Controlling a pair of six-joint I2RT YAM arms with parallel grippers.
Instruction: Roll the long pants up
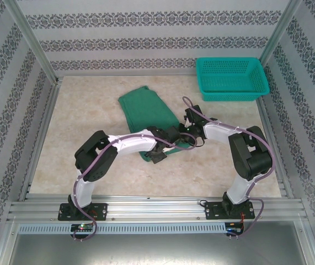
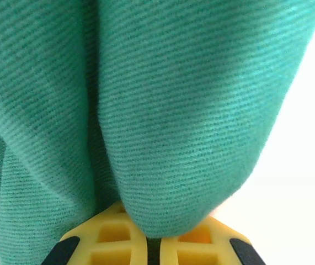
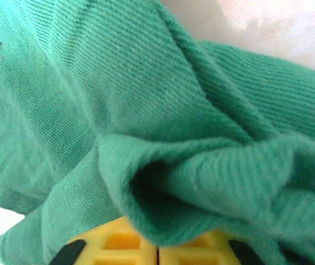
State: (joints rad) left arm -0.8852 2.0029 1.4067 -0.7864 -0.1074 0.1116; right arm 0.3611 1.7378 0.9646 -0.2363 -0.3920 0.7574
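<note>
Nearest, left gripper [image 2: 153, 243]: yellow fingers [image 2: 105, 229] together, clamped on a fold of the long pants [image 1: 146, 107] at the cloth's six o'clock end.
Right gripper [image 3: 157, 251]: pads nearly together under a bunched fold; whether they pinch it is hidden.
Long pants: flat on the table [image 1: 91, 127], running from the grippers toward eleven o'clock.
Basket [image 1: 231, 95]: teal, at two o'clock, well apart from the cloth.
Risk: uneven holds would likely skew the roll; a thin pinch may slip and drop the hem.
Writing: none readable on cloth, basket or fingers.
</note>
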